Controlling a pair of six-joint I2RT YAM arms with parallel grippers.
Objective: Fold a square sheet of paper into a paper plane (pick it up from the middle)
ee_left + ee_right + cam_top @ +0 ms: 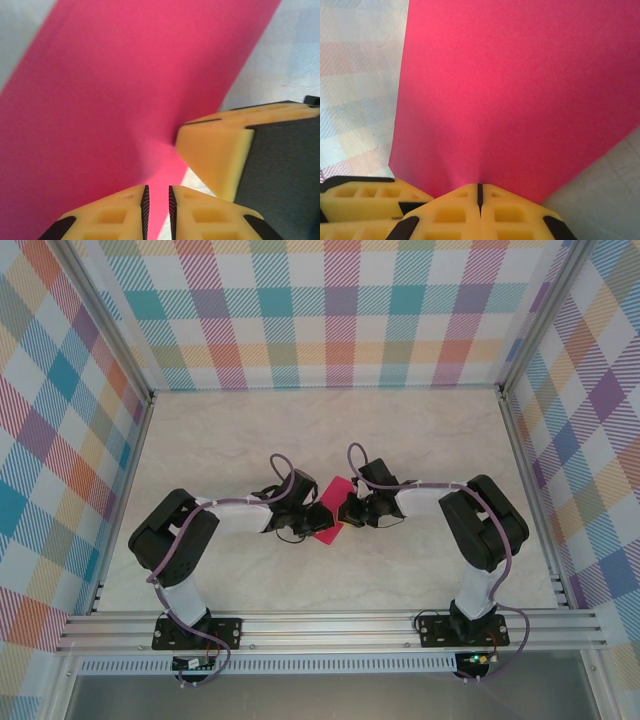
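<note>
The right pincer [480,200] has its pads pressed together on the sheet [510,90], pinching a small pucker of it right at the tips. The left pincer [158,212] meets it from the opposite side. Its 2 pads stand a narrow slit apart with the sheet's edge running into the slit, so it looks loose rather than clamped. Just ahead and to the right of the left pincer's tips, 1 finger of the right pincer bites the sheet where soft ripples gather. Ahead of both pincers the sheet spreads out smooth and uncreased. It seems lifted off the surface [355,75], which shows past its edges.

To do this step well, I judge the right grip should act as the 1 firm anchor. The left should close on the sheet just beside that pinch before either arm moves. Both pinches belong on 1 straight line through the middle, so the first crease splits the square evenly. A gentle, untwisted pull guards thin paper against tearing or slipping.
</note>
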